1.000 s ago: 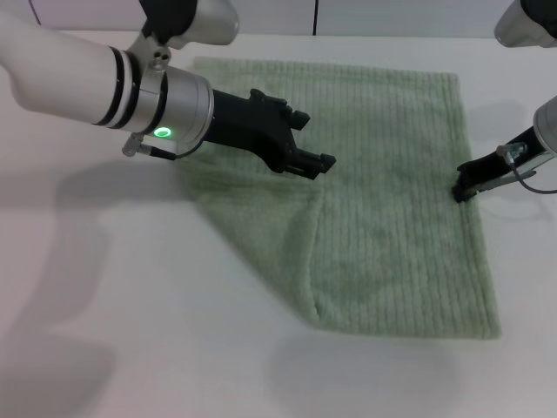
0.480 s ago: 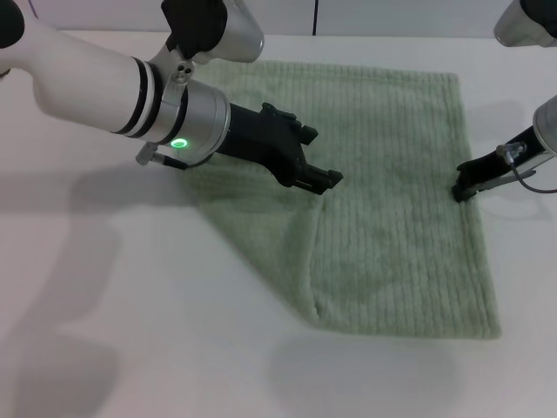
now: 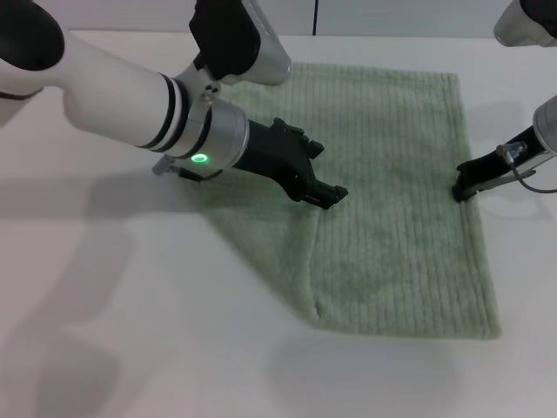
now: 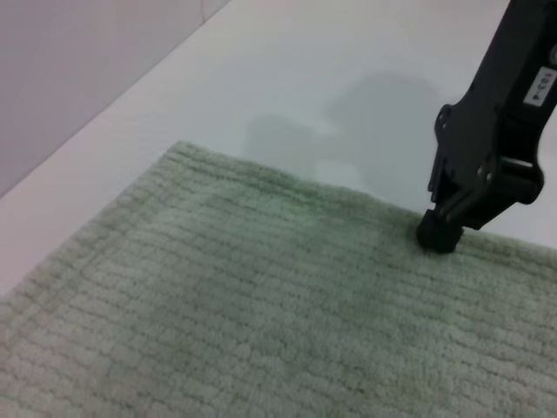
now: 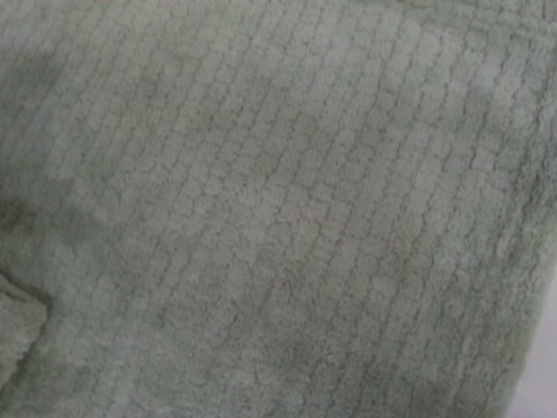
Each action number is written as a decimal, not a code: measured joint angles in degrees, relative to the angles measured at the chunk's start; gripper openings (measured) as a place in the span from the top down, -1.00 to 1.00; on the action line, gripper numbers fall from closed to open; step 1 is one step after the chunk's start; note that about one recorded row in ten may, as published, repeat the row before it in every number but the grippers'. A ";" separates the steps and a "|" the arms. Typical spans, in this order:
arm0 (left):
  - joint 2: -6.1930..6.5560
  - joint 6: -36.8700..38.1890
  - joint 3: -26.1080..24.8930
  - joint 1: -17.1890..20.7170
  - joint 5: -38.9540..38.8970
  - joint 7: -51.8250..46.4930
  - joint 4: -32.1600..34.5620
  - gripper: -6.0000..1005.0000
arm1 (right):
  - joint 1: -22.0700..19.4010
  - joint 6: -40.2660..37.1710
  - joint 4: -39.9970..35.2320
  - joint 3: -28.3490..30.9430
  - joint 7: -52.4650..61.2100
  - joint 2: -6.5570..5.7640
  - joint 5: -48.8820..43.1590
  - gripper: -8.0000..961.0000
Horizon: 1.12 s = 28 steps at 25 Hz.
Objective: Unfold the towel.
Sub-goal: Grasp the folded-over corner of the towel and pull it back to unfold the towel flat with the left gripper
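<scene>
The pale green towel (image 3: 392,174) lies flat on the white table, with its front left corner folded over, so a diagonal edge (image 3: 252,261) runs along its left side. My left gripper (image 3: 324,172) is open and empty, low over the towel at the upper end of the folded flap's edge. My right gripper (image 3: 461,188) is shut, with its tip resting on the towel's right hem. It also shows in the left wrist view (image 4: 438,233), standing on the towel (image 4: 218,305). The right wrist view is filled by the towel (image 5: 261,218).
The white table (image 3: 130,331) spreads to the left and in front of the towel. Its far edge meets a wall (image 3: 392,16) just behind the towel. My left arm's silver and white forearm (image 3: 130,104) reaches across the towel's back left part.
My left arm has moved right and toward the front, bringing its gripper along the towel to the flap's edge. The right gripper and the towel have stayed where they were.
</scene>
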 joint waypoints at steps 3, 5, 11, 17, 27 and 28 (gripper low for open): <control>0.01 2.16 2.15 -0.03 0.01 -1.55 0.12 -0.56 | 0.00 0.00 0.00 0.00 -0.05 0.00 0.00 0.99; 0.01 3.53 3.60 -0.18 0.01 -2.44 0.33 -0.56 | 0.03 0.00 0.00 0.00 -0.05 0.00 0.00 0.99; -0.08 6.15 5.46 -2.58 0.01 -3.61 4.18 -0.56 | 0.14 0.00 0.00 0.00 -0.06 0.01 0.00 0.99; -0.16 6.90 5.55 -3.11 0.01 -3.79 5.18 -0.56 | 0.17 0.00 0.00 0.00 -0.06 0.08 0.00 0.99; -0.17 7.52 7.56 -3.64 0.01 -4.33 5.80 -0.56 | 0.17 0.06 0.00 0.00 -0.05 0.11 0.00 0.99; -0.17 7.56 7.70 -3.71 0.01 -4.33 5.88 -0.56 | 0.17 0.07 0.00 0.00 -0.05 0.14 0.00 0.99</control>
